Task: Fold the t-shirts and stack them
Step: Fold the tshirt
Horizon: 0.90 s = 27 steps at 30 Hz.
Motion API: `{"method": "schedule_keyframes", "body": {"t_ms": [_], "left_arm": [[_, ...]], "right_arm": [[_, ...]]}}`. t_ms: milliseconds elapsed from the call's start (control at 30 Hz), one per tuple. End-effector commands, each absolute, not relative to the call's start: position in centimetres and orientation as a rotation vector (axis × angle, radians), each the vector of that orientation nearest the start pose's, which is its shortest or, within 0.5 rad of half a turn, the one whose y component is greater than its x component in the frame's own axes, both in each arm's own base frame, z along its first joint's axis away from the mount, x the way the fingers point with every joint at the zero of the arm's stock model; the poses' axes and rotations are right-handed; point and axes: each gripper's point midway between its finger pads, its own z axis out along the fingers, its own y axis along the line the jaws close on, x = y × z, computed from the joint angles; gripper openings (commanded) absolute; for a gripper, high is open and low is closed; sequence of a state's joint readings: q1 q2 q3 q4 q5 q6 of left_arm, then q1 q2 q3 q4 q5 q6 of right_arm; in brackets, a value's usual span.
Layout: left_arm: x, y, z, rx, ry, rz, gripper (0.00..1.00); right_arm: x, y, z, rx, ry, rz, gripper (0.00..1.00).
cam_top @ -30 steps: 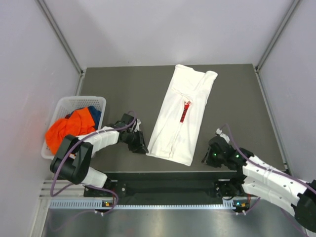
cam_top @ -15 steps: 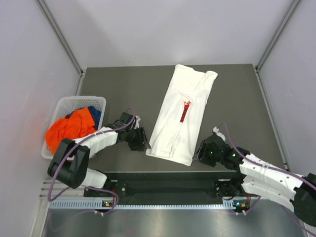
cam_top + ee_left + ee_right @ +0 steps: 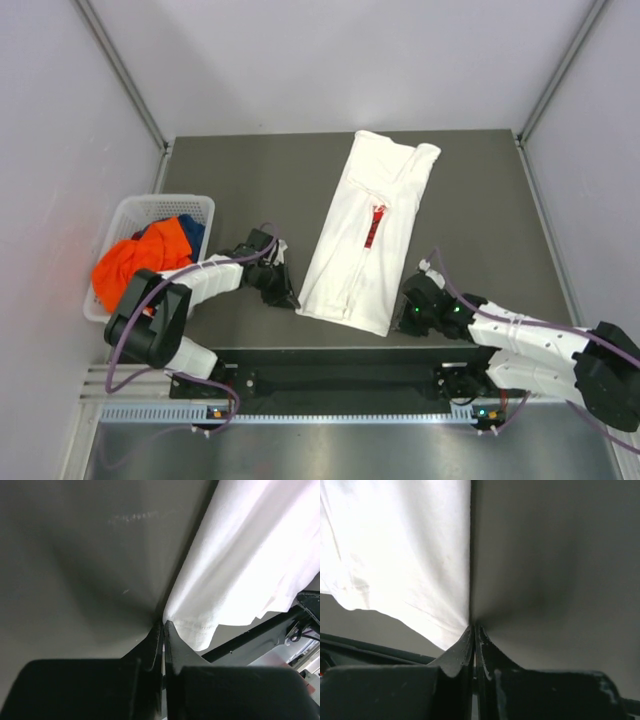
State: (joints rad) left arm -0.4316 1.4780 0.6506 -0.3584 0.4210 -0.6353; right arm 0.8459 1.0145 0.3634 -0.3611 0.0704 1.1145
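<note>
Clamping white t-shirt (image 3: 352, 262) near hem corners: left gripper (image 3: 163, 624) and right gripper (image 3: 473, 628) both pressing fingers together on cloth at the tips. Lying flat, folded lengthwise, stretching ahead between both fingertips.

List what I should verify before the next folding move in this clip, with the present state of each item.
1. Left tool shut at the near left corner of the white t-shirt: ok.
2. Right tool shut at the near right corner: ok.
3. Cloth actually caught in each tool: cannot tell; the tips meet right at the hem edge.
4. White t-shirt lying flat on the table, folded lengthwise: ok.
5. Orange t-shirt in the basket, well apart from the fold: ok.
</note>
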Motion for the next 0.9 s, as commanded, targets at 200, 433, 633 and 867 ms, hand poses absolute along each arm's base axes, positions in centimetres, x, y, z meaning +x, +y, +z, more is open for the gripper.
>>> {"method": "schedule_keyframes", "body": {"t_ms": [200,433,633,867], "left_arm": [[17.6,-17.4,0.7,-0.249,2.95,-0.702,0.0],[17.1,-17.2,0.1,-0.29,2.959,-0.691,0.34],[19.7,-18.1,3.0,-0.25,2.833,-0.742,0.41],[19.9,-18.2,2.5,-0.215,2.853,-0.729,0.42]], "right_arm": [[11.9,14.8,1.2,0.317,2.727,0.338,0.0],[13.4,17.1,4.4,0.308,2.615,0.539,0.28],[13.9,19.2,4.8,0.419,2.602,0.607,0.43],[13.4,21.1,3.0,0.442,2.635,0.61,0.44]]}}
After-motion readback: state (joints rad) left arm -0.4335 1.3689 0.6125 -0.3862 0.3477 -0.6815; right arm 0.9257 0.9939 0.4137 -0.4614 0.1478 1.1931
